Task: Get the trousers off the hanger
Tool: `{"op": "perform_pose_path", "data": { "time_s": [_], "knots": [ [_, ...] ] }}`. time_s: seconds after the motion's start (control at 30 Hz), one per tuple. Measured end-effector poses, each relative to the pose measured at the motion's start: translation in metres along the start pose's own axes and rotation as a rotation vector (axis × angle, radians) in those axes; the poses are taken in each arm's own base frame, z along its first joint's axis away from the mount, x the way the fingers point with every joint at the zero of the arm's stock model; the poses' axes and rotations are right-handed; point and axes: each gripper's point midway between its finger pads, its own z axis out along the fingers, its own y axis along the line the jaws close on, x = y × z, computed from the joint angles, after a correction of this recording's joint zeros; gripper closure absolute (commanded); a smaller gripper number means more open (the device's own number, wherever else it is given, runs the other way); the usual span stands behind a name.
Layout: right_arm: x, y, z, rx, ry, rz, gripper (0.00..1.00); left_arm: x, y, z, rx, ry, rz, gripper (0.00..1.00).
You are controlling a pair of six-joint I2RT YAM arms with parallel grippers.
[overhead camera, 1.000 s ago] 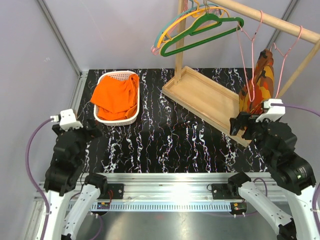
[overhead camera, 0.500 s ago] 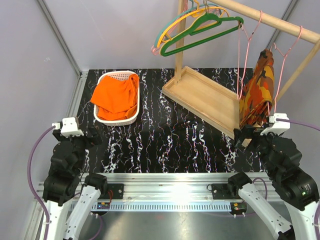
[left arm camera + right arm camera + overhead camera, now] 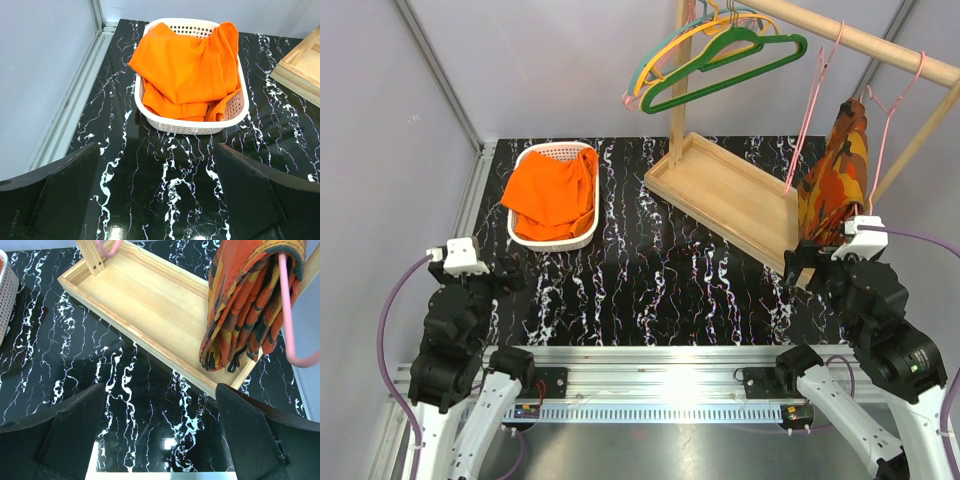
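The plain orange trousers [image 3: 552, 190] lie bunched in a white basket [image 3: 556, 241] at the back left, also in the left wrist view [image 3: 185, 70]. An empty thin pink wire hanger [image 3: 803, 125] hangs tilted from the wooden rail. My left gripper [image 3: 505, 273] is open and empty, well above the table in front of the basket [image 3: 190, 128]. My right gripper [image 3: 800, 262] is open and empty, near the front corner of the wooden base tray [image 3: 730, 200].
A second pink hanger [image 3: 882, 150] carries an orange, brown and yellow patterned garment [image 3: 835, 180], which hangs over the tray's right end [image 3: 245, 310]. Green and yellow plastic hangers [image 3: 720, 55] hang further along the rail. Grey walls close both sides.
My right gripper has barely moved. The empty pink hanger has swung. My left arm has shifted slightly toward the front.
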Motion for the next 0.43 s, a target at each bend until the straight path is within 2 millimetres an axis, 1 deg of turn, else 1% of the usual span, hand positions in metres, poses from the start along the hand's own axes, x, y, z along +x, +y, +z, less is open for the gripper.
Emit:
{"op": "perform_pose_path", "data": {
  "time_s": [0.27,0.43],
  "knots": [
    [0.0069,0.0025,0.0087,0.006,0.031,-0.013,0.0,-0.0037,-0.0039,0.002,0.017,-0.016,-0.007,0.01],
    [0.0076,0.0028,0.0099,0.007,0.037,-0.015,0.0,-0.0076,-0.0053,0.0026,0.023,-0.031,-0.013,0.01]
  ]
}}
